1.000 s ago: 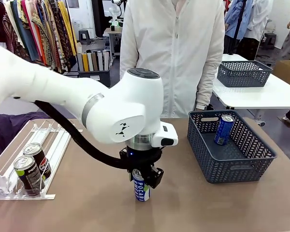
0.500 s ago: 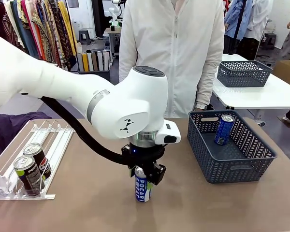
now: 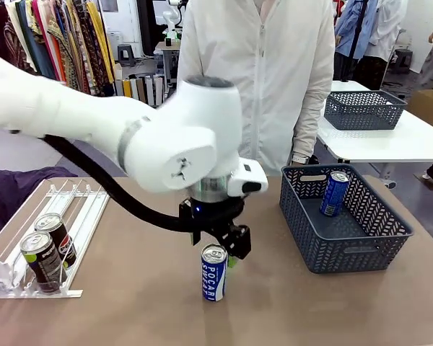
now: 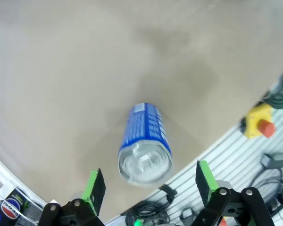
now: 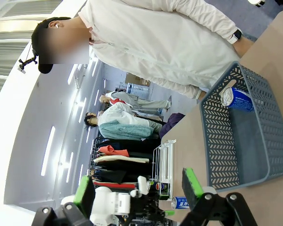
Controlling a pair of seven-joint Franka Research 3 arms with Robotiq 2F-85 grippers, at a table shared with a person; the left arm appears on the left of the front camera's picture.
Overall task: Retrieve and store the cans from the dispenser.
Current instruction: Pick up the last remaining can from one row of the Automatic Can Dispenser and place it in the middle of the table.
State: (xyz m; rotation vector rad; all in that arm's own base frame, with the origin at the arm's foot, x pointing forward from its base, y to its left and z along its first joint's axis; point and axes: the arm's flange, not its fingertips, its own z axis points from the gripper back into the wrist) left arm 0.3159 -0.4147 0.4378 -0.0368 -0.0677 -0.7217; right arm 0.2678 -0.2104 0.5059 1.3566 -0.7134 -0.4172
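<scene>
A blue can (image 3: 213, 272) stands upright on the brown table, near the middle. My left gripper (image 3: 222, 244) hangs just above its silver top, open and apart from it. From the left wrist the same blue can (image 4: 144, 141) stands free between the spread green pads (image 4: 95, 187) of the left gripper (image 4: 149, 182). Two black cans (image 3: 49, 249) lie in the white dispenser (image 3: 79, 209) at the table's left. Another blue can (image 3: 335, 193) leans inside the grey basket (image 3: 361, 249). My right gripper (image 5: 137, 189) is open and holds nothing, off to the side of the basket (image 5: 226, 155).
A person in a white jacket (image 3: 260, 72) stands at the far side of the table, arms down. On a white table at the back right there is a second grey basket (image 3: 364, 108). Bare tabletop lies between the standing can and the basket.
My left gripper was shut on the blue can, which stood on the table. It has opened, let go and risen slightly. The can stays upright.
</scene>
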